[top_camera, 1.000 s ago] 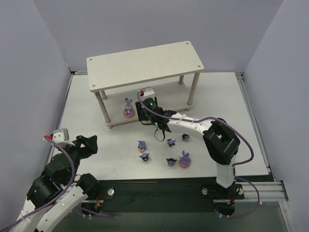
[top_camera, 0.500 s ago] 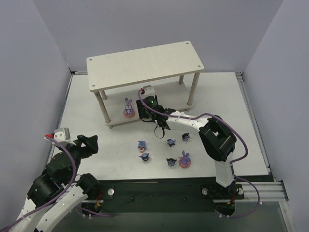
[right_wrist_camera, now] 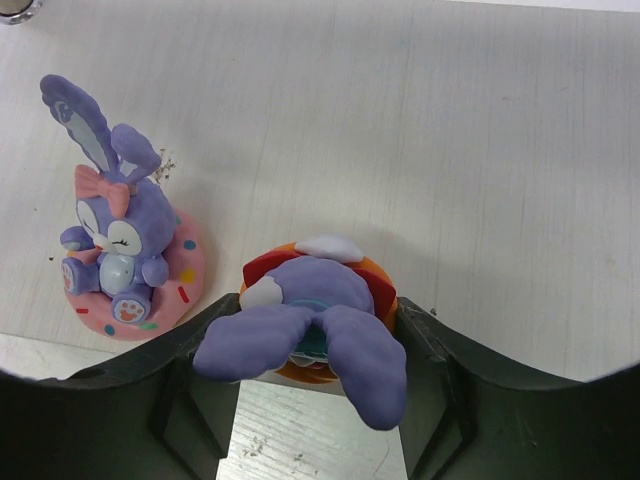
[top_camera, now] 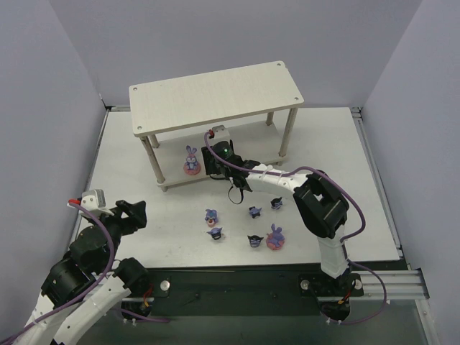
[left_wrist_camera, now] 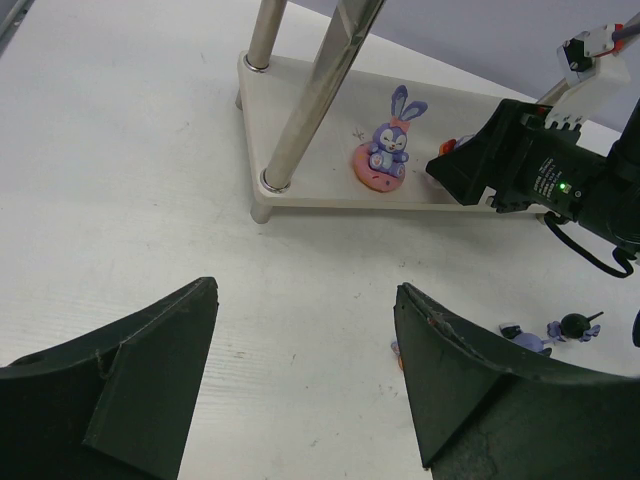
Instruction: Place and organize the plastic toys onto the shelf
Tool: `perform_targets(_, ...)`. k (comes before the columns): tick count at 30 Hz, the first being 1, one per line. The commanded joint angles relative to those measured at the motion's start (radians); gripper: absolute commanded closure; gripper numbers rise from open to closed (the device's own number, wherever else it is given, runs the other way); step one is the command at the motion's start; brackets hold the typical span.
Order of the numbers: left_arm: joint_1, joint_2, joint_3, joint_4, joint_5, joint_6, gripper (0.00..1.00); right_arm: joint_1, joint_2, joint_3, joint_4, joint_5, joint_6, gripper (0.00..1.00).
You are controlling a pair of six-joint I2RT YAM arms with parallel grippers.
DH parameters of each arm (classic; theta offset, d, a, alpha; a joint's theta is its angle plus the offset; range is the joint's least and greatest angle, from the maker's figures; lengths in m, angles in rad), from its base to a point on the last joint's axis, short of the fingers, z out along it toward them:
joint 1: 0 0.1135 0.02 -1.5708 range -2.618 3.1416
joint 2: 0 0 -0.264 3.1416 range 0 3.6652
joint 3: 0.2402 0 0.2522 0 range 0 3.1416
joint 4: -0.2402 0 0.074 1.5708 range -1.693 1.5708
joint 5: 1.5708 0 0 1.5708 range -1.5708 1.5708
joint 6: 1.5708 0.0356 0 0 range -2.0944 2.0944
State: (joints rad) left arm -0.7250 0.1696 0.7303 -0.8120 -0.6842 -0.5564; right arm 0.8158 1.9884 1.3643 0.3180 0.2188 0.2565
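- While the right gripper (right_wrist_camera: 312, 345) reached under the shelf's (top_camera: 215, 97) top board, its two fingers were clamped on the round orange base of a purple bunny (right_wrist_camera: 318, 300), one finger on each side, ears pointing back toward the wrist.
- That grip on the base probably kept the figure upright so it could be set down standing; whether the base was touching the lower board (right_wrist_camera: 430, 120) could not be told.
- Just left of the gripper's fingers, apart from them, another bunny (right_wrist_camera: 120, 255) stood upright on its pink base on the same board. The held one appeared aimed at the spot beside it, to start a row.
- Behind the right gripper, toward the arm bases, six small toys (top_camera: 254, 241) lay scattered on the table (top_camera: 129, 194), not yet shelved.
- The left gripper (left_wrist_camera: 305, 335) hung with its jaws spread and nothing between them, well back from the shelf, likely keeping out of the way.
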Motion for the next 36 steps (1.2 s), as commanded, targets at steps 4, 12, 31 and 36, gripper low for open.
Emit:
perform_targets(4, -0.004, 0.013, 0.006, 0.014, -0.011, 0.01, 0.19, -0.01, 0.0, 0.025, 0.032, 0.013, -0.02, 0.41)
perform_targets(12, -0.004, 0.025, 0.006, 0.016, -0.011, 0.015, 0.18, -0.009, -0.014, 0.021, 0.035, 0.008, -0.029, 0.22)
perform_targets(31, -0.004, 0.004, 0.004, 0.014, -0.012, 0.009, 0.18, 0.052, -0.218, -0.168, 0.139, 0.042, -0.079, 0.0)
perform_targets(36, -0.004, 0.002, 0.006, 0.013, -0.009, 0.007, 0.19, 0.065, -0.28, -0.172, 0.064, 0.04, -0.048, 0.0)
